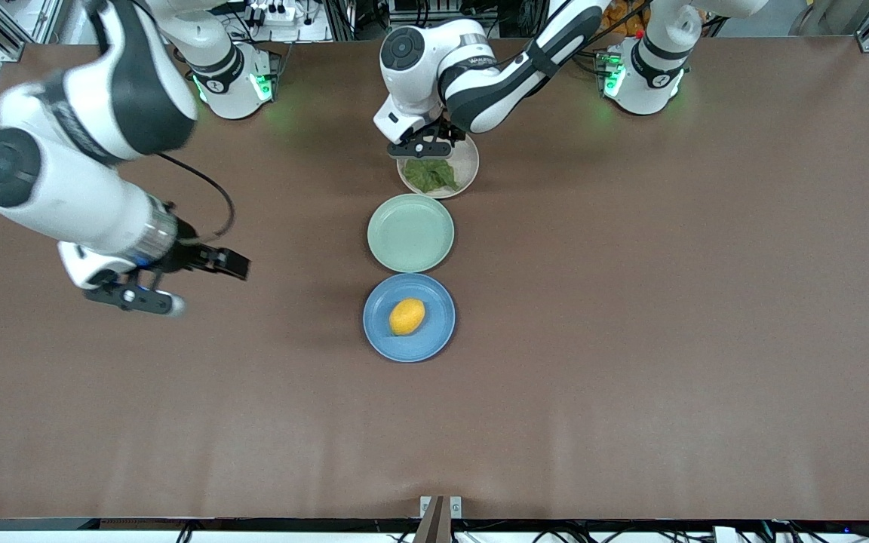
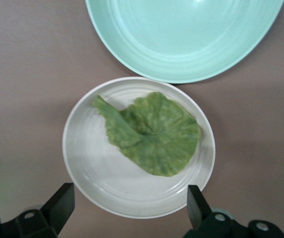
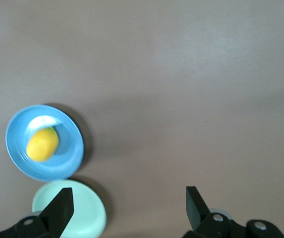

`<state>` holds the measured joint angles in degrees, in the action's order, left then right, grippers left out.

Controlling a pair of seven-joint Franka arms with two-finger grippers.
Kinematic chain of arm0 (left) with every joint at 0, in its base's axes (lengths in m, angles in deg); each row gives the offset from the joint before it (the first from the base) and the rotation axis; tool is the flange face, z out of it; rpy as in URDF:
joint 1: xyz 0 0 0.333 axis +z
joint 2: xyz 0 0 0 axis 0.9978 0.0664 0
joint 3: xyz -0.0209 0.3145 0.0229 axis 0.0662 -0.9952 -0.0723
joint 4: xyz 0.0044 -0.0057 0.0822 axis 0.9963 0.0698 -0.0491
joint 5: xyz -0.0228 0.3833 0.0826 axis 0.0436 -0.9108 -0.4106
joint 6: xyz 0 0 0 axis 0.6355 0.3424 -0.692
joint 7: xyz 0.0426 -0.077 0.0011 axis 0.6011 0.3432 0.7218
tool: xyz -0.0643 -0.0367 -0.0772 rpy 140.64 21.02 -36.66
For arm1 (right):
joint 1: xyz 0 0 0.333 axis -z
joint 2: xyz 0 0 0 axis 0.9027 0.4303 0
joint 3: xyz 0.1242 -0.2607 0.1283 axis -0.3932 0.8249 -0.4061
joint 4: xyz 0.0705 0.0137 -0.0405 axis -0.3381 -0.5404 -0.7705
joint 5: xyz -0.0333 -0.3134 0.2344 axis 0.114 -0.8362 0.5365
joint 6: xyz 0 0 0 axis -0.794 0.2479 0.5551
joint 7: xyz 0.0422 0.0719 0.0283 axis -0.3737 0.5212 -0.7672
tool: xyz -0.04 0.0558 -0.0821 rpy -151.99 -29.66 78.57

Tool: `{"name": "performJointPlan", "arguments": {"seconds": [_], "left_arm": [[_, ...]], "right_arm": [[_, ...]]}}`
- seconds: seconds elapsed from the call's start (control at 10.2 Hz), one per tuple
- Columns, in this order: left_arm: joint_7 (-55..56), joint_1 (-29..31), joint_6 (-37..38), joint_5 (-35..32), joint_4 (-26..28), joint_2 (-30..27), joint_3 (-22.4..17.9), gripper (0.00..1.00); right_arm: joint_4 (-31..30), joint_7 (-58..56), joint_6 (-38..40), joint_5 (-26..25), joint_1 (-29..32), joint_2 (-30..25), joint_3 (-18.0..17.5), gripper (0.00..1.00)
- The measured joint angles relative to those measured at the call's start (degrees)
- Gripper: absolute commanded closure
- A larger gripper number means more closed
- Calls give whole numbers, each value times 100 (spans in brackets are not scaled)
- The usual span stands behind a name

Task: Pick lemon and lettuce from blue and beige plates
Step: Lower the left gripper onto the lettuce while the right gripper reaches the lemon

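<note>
Here three plates sit in a row on the brown tabletop (image 1: pixel 631 339), running from the robots' bases toward the front camera. The beige plate (image 1: pixel 467 170) lies farthest from that camera, the pale green plate (image 1: pixel 410 232) is in the middle, and the blue plate (image 1: pixel 382 328) is nearest. The beige and green plates almost touch at their rims; the green and blue ones stand just apart.

The lettuce (image 1: pixel 430 174) lies flat in the beige plate, a wrinkled dark green leaf. In the left wrist view its narrow stem end (image 2: pixel 101 103) points toward the plate's rim while the broad blade spreads across the plate's middle, so its long axis runs slantwise across the plate.

The lemon (image 1: pixel 406 316) rests in the middle of the blue plate, its long axis slanted, one pointed end aimed toward the green plate and the left arm's end of the tabletop.

The left gripper (image 1: pixel 421 148) hangs over the beige plate's edge that is toward the bases, jaws spread wide and empty. The right gripper (image 1: pixel 178 283) hangs over bare tabletop toward the right arm's end, well apart from the plates, jaws wide open and holding nothing.
</note>
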<state>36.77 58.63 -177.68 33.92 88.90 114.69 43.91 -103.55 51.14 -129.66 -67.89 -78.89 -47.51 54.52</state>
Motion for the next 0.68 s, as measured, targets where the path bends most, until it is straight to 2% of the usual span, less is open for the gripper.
{"name": "performJointPlan", "arguments": {"seconds": [0.29, 0.49, 0.68], "left_arm": [[3, 4, -1126, -340, 778, 16, 2, 1], [148, 18, -1379, -709, 1055, 103, -4, 6], [195, 44, -1402, -916, 1077, 217, -14, 7]], "right_arm": [[455, 1423, -886, -2, -632, 971, 3, 0], [705, 2220, -1637, 1, -861, 1573, 2, 0], [785, 2665, -2187, 5, -1089, 2040, 2, 0]]}}
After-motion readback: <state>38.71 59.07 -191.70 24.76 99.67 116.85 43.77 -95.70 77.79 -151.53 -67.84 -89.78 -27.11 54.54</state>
